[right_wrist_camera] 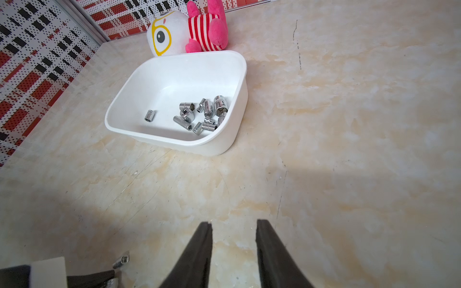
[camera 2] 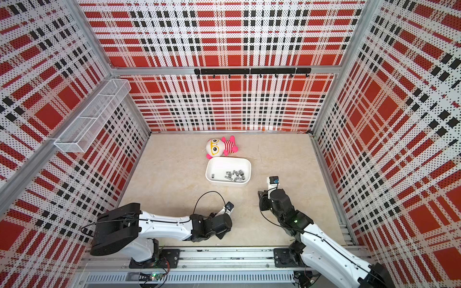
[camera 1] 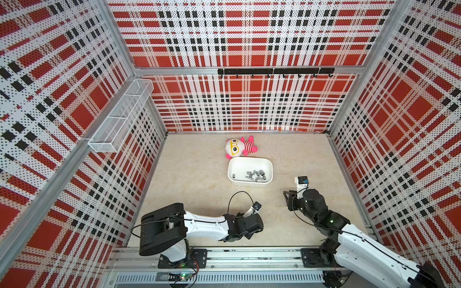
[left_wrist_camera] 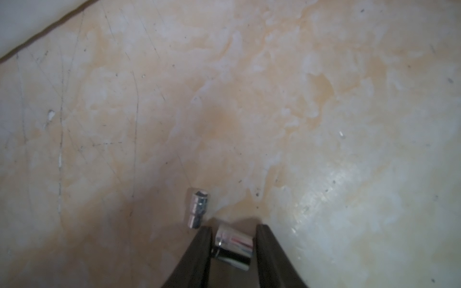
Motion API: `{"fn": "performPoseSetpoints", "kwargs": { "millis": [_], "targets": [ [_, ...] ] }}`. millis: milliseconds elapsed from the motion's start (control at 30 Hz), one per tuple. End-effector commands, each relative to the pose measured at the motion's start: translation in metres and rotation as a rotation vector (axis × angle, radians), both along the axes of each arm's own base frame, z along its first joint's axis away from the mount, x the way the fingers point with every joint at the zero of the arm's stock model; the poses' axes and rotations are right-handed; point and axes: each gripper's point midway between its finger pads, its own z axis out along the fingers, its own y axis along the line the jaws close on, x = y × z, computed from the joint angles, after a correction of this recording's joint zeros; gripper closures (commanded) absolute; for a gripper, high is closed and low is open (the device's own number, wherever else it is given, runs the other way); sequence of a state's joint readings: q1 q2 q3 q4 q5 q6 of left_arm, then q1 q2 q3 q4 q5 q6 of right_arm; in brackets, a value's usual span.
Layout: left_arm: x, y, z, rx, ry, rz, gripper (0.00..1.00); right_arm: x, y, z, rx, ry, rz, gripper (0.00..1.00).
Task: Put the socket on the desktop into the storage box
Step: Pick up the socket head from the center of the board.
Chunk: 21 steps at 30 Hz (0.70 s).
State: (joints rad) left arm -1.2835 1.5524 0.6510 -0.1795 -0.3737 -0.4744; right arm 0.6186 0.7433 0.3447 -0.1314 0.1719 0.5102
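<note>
Your left tool is pinching a socket (right tool spread, empty), a second socket waiting outside the part-filled storage box.

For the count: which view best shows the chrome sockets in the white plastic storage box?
Right wrist: the chrome sockets lie close and distinct in the storage box. Both top views show them tiny; left wrist misses them.

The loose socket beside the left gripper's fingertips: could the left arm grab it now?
Probably not yet. The loose socket lies uncovered on the desktop, close beside the left gripper, but its jaws grip a second socket.
</note>
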Motion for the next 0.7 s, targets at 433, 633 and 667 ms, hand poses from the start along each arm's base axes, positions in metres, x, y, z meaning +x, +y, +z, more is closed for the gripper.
{"fn": "performPoseSetpoints", "kwargs": {
  "millis": [433, 633, 667],
  "targets": [
    [0.002, -0.003, 0.001, -0.009, -0.004, -0.006, 1.0, 0.0, 0.0, -0.001, -0.002, -0.007, 0.006, 0.65],
    [0.012, -0.012, 0.043, -0.102, -0.099, 0.021, 1.0, 0.001, -0.001, 0.0, -0.003, -0.012, -0.003, 0.64],
    [0.014, -0.016, 0.054, -0.13, -0.116, 0.026, 1.0, 0.001, -0.002, 0.0, -0.004, -0.015, -0.007, 0.63]
  ]
}}
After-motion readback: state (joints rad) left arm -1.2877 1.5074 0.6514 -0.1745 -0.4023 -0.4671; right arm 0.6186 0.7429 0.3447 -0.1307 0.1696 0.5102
